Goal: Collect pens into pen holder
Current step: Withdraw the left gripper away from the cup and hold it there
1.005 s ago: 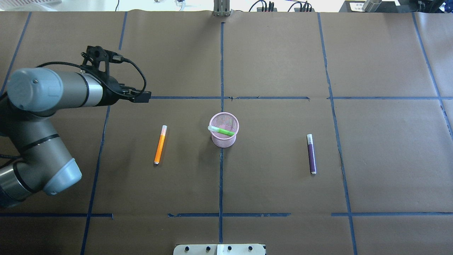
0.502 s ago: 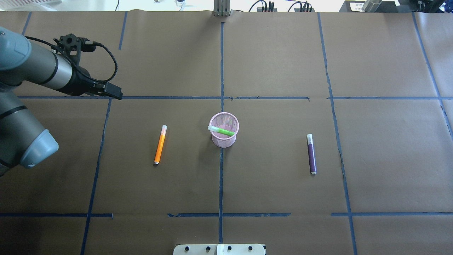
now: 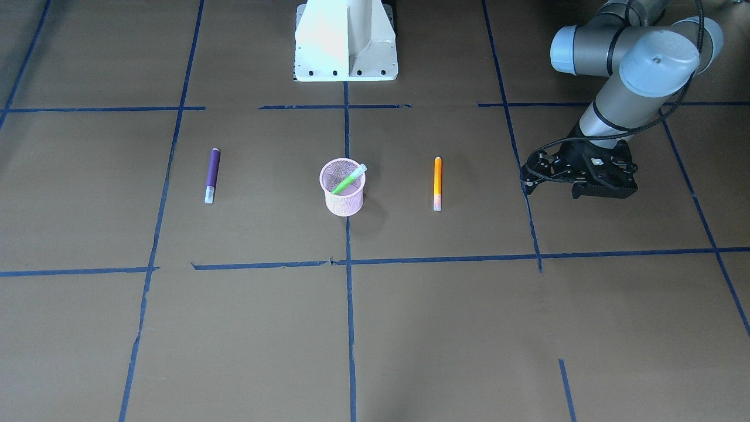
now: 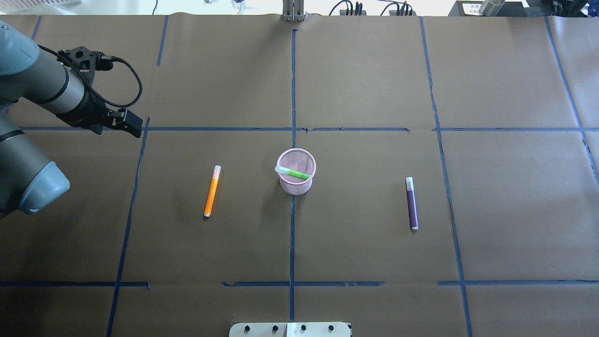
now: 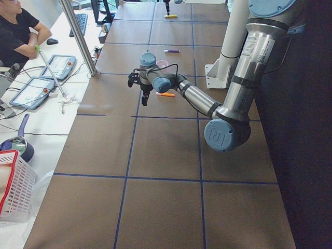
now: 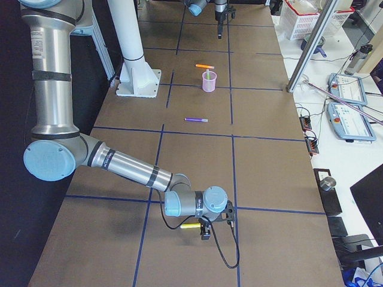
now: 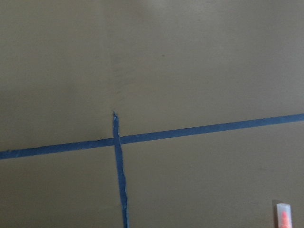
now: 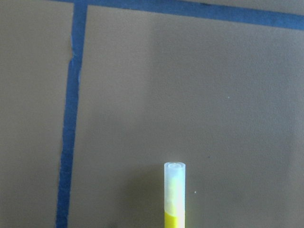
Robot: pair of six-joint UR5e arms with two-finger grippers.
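Left gripper (image 4: 132, 124) hangs over a blue tape crossing (image 4: 142, 129) on the robot's left side of the bench (image 4: 365, 84). It carries nothing visible, and I cannot tell if its jaws are parted or clenched. Nearest target is the orange pen (image 4: 212, 190), flat on the bench, well apart from the gripper, pale cap pointing away from the robot, only its cap tip showing in the left wrist view. Judged step: reach and pick the orange pen. To do it well, centre over the mid-body, not the cap, turn the wrist so the jaws straddle the pen's width, and go low enough to pinch it without scraping the paper. Beyond it, the pen holder (image 4: 295, 187) stands upright at mid-bench. The green pen (image 4: 296, 174) leans across its mouth, cap over the rim on the robot's left. Release the orange pen nose-down in the free part of the opening; the light cup could tip if bumped. The purple pen (image 4: 412, 204) lies farther off, on the robot's right. The right gripper (image 6: 206, 230) is low at the far right end with the yellow pen (image 6: 190, 226) at it; grasp state cannot be told.
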